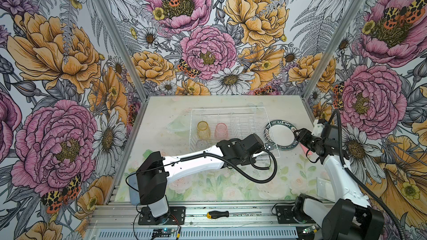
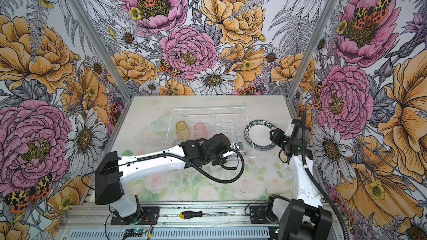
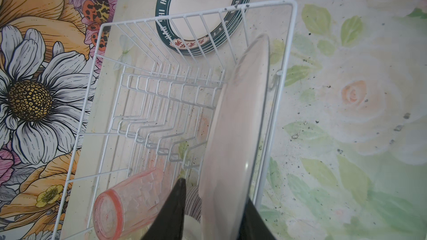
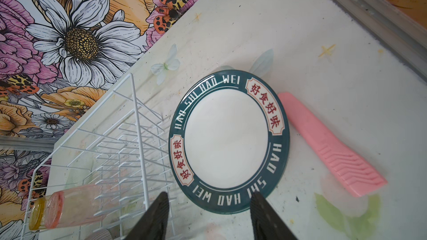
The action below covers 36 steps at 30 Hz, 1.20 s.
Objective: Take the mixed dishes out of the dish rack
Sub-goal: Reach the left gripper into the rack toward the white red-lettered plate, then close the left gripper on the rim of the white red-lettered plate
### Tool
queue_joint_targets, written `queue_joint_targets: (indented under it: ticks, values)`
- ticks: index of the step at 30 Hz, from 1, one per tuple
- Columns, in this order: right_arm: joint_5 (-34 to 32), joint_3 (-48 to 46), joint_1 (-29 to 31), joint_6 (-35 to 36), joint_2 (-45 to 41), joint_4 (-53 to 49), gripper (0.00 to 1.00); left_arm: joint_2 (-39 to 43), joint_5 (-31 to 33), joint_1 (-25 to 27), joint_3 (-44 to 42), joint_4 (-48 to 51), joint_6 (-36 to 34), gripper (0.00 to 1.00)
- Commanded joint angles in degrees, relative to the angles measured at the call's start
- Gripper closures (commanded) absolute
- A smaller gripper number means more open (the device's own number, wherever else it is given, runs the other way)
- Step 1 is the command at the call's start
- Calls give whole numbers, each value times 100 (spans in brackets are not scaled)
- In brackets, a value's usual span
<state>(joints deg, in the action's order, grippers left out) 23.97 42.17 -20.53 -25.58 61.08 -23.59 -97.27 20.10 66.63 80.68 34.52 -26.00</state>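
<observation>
left gripper point(image 3: 216, 190): jaws either side of a plate point(image 3: 235, 123) standing on edge in the near right corner of the rack point(image 1: 245, 121); can't tell if it's clamped. right gripper point(image 4: 209, 195): jaws apart, holding nothing, at the right edge of the plate stack point(image 4: 226, 139) on the table, just right of the rack. amber tumbler point(image 1: 202, 128) and pink tumbler point(image 1: 220, 130) sit in the rack's left half.

Bold flower-and-moth wallpaper point(image 1: 57, 70) is covering three walls point(image 1: 381, 42), metal posts point(image 1: 118, 42) are framing the corners, and even light is falling on a pale counter point(image 1: 208, 185) printed with faint roses, a metal rail point(image 1: 254, 221) running along its front.
</observation>
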Motion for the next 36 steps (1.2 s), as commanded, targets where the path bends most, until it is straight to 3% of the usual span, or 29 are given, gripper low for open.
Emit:
queue_joint_targets:
  ticks: [1,19,29,36]
  values:
    - [-33,74,50,51,-104,3,41,-81,397,17,140,-69,-66,68]
    - [-23,19,50,60,-140,10,41,-160,1109,43,4,-415,-285,83]
    - [-35,15,50,62,-132,9,41,-142,1073,34,0,-441,-344,100]
    - [-32,34,50,47,-131,10,41,-59,1040,20,-8,-442,-337,100]
